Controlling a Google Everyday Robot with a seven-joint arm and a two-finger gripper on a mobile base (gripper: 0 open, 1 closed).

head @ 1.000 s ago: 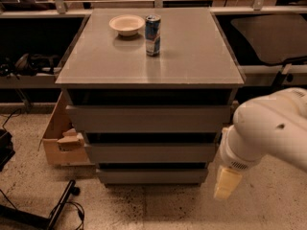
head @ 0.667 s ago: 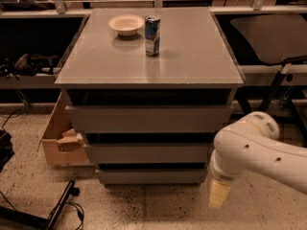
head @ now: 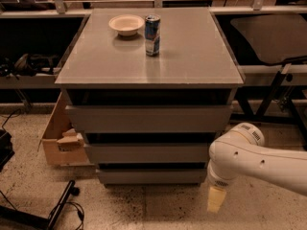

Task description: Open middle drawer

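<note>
Middle drawer [head: 146,153] shut; gripper [head: 216,199] hangs low, near right of the cabinet [head: 192,47], not touching it — likely staging an approach — whether clenched, can't tell

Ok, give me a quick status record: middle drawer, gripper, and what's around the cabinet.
middle drawer: plain grey handleless middle drawer, looks closed
gripper: gripper pointing down, low off the grey cabinet's front right corner, touching nothing
cabinet top: white bowl beside upright blue drink can
floor left: brown cardboard box beside the cabinet
</note>
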